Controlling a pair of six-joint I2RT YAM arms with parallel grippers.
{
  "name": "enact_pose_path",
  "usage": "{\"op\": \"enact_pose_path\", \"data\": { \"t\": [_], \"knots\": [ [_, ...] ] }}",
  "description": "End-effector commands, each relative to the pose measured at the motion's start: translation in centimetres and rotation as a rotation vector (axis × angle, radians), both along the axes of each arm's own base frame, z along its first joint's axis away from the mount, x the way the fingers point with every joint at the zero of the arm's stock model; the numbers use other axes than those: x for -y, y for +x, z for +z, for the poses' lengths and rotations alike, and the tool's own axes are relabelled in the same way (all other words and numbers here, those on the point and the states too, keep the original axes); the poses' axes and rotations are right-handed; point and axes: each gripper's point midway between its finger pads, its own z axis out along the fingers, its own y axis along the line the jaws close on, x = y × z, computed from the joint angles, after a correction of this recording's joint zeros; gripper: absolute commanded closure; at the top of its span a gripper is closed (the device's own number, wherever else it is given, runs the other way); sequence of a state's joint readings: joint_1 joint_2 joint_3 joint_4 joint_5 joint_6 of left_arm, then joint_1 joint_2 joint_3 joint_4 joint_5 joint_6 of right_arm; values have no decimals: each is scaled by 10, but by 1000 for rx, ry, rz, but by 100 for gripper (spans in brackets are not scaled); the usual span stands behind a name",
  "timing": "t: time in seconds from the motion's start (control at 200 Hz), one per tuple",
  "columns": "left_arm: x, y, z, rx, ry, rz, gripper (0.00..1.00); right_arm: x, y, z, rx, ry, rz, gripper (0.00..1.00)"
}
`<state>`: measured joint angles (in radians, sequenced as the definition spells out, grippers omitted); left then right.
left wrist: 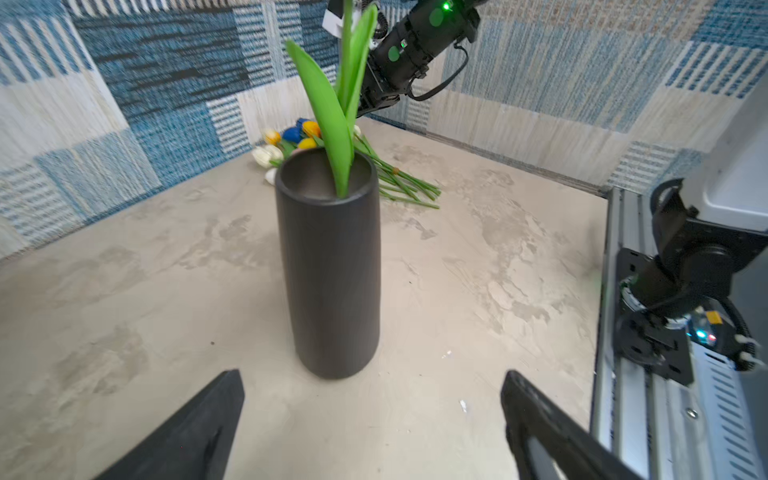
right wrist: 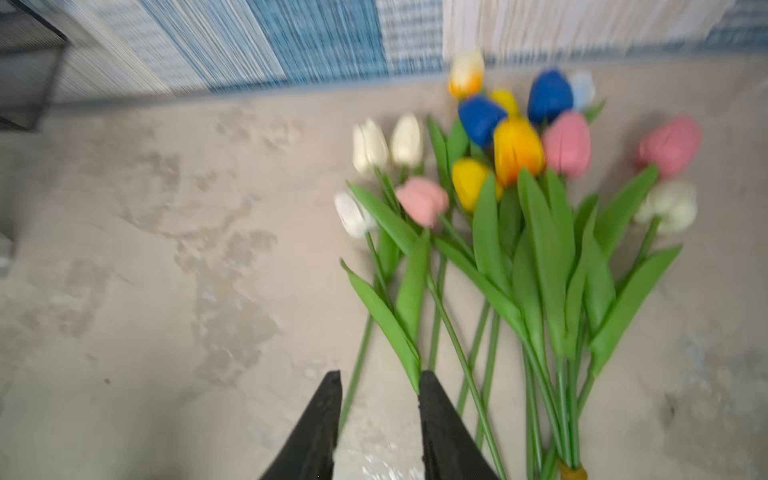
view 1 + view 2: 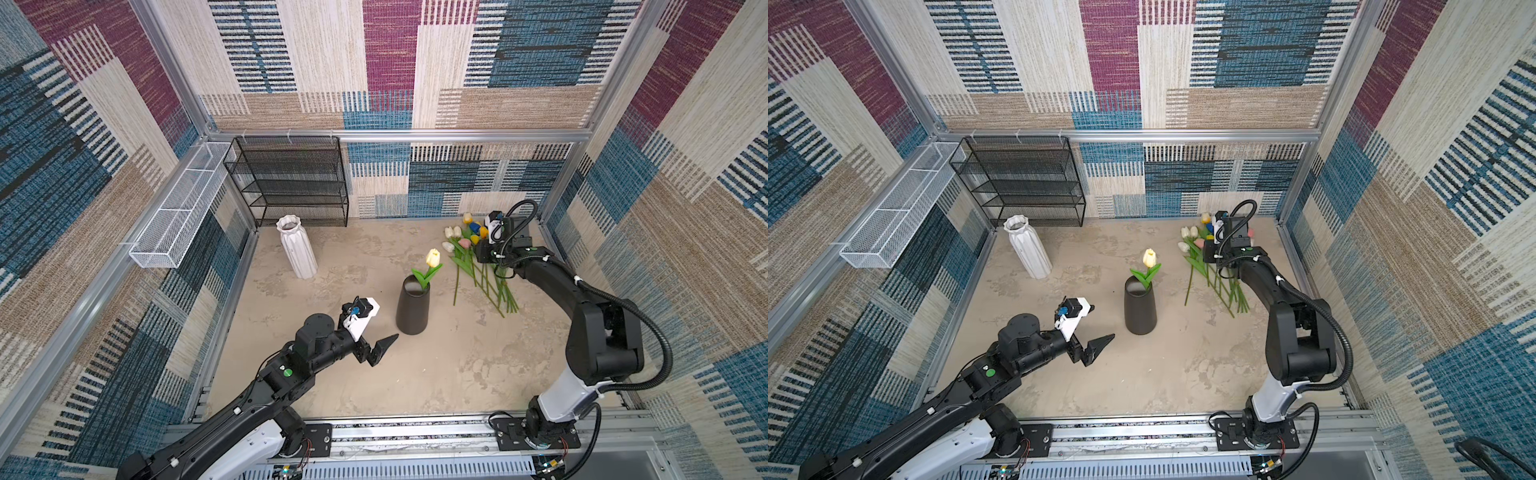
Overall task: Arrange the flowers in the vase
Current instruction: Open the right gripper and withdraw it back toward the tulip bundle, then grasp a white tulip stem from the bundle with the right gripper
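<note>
Shows right claw point(image 2: 380, 376), narrowed yet clamping nothing, over the stems of loose flowers point(image 2: 519, 232) lying on the surface point(image 2: 166, 291), heads pointing away toward the back wall point(image 2: 291, 41); left claw point(image 1: 373, 374) spread wide by the dark vase point(image 1: 332, 270) holding one tulip point(image 3: 433, 257).

Mid table point(image 3: 374, 386) stands the vase point(image 3: 412, 309) w/ 1 flower point(image 3: 432, 258) in it. The other flowers point(image 3: 478, 270) lie in a pile to its right & further back. 2nd vase point(image 3: 297, 249) stands back left, just in front of the rack point(image 3: 291, 183) at the back wall point(image 3: 457, 187). On the left wall point(image 3: 83, 187) hangs the basket point(image 3: 178, 208). Front-left of vase sits the left gripper point(image 3: 386, 323).
</note>
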<state>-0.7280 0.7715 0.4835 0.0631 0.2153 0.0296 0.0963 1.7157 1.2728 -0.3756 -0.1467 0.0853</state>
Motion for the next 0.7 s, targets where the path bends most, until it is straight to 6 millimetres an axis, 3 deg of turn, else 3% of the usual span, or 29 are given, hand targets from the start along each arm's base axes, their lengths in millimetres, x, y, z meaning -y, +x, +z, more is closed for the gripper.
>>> {"op": "enact_pose_path", "data": {
  "t": [0.0, 0.25, 0.531, 0.696],
  "knots": [
    [5, -1, -7, -36, -5, -8, 0, -3, -18, -35, -154, -18, 42, 71],
    [5, 1, -8, -28, 1, -3, 0, 21, -22, -75, -299, -175, 14, 75],
    [3, 1, -10, -18, -7, 4, 0, 18, -33, -103, -337, -161, 36, 66],
    [2, 2, -10, -14, -10, 17, 1, 20, -35, -120, -361, -185, 45, 67]
  ]
}}
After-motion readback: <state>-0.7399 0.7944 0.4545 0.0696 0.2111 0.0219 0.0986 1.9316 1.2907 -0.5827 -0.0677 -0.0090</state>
